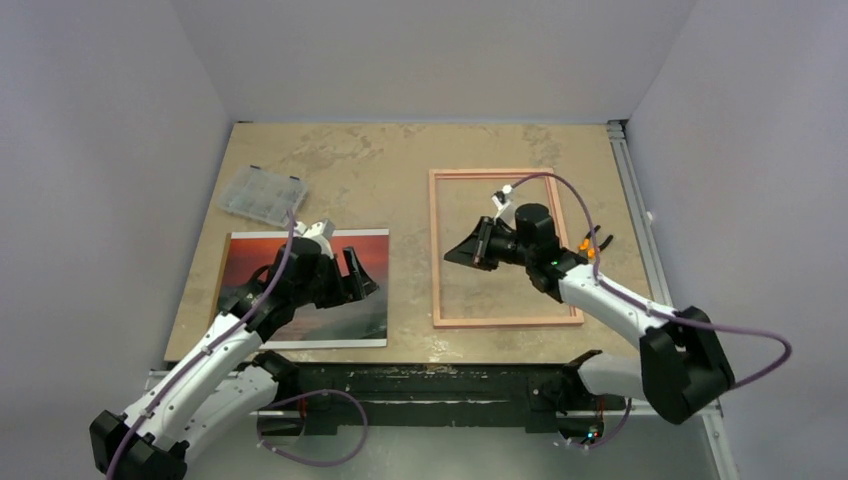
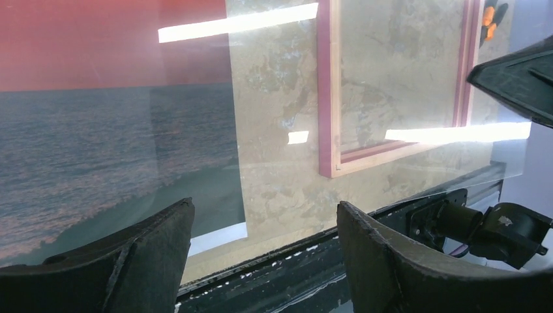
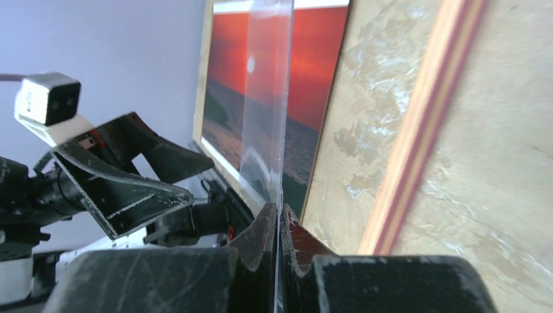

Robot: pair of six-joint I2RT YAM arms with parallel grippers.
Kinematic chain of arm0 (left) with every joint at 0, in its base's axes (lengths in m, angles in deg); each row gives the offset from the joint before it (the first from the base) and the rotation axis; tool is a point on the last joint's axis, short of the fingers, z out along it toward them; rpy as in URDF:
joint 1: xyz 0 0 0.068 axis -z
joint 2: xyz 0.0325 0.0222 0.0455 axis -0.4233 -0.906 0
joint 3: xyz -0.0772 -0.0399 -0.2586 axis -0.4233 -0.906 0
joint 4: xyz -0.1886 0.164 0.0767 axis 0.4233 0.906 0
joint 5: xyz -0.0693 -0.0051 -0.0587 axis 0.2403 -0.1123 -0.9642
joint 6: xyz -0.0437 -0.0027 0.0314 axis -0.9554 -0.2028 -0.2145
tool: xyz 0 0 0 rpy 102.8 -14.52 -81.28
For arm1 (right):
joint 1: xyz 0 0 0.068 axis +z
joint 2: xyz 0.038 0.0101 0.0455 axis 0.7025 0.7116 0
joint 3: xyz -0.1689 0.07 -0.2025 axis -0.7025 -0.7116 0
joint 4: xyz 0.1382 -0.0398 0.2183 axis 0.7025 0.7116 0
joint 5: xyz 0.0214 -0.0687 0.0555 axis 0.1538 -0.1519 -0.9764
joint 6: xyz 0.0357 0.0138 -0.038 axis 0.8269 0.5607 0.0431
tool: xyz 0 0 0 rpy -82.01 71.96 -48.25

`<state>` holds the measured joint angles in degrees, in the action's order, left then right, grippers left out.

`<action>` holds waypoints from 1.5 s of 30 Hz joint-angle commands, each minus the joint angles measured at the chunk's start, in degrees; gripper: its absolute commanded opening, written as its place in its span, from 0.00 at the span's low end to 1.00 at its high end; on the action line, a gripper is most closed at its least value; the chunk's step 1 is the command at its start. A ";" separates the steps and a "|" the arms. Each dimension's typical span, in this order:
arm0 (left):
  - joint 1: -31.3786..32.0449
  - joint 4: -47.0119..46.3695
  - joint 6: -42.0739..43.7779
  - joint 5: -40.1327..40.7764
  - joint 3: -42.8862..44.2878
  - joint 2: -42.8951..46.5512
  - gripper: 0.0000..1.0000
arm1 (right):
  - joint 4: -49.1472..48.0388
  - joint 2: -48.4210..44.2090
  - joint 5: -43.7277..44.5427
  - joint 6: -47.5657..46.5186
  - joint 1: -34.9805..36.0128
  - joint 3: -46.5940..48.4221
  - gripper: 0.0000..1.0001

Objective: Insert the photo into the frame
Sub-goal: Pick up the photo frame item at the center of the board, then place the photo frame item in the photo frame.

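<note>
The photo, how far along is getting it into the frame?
Done: the clear pane looks lifted out, pinched edge-on in the shut right gripper above the frame. In hand: the left gripper hangs open over the photo, holding nothing. Left: the photo lies face up on the table beside the frame, not yet inside.

My left arm (image 1: pixel 215 345) reaches from its base up and to the right. The left gripper (image 1: pixel 350 283) at its end points to the right, with its fingers (image 2: pixel 130 261) standing wide apart. My right arm (image 1: pixel 620 305) is folded: the elbow stands out at the right side and the forearm goes back toward the left. The right gripper (image 1: pixel 458 255) points left, and its fingers (image 3: pixel 257 241) are pressed together on the edge of a thin clear pane (image 3: pixel 267 98).
</note>
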<state>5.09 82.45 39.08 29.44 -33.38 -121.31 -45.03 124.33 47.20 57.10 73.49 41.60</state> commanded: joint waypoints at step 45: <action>2.41 5.74 -4.51 8.68 -2.83 -9.92 0.76 | 28.01 6.40 12.42 -25.06 -24.61 16.54 0.73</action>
<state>7.36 85.10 36.92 32.87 -35.37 -131.34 -20.23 131.52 61.10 34.15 49.43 57.45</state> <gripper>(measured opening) 0.766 0.694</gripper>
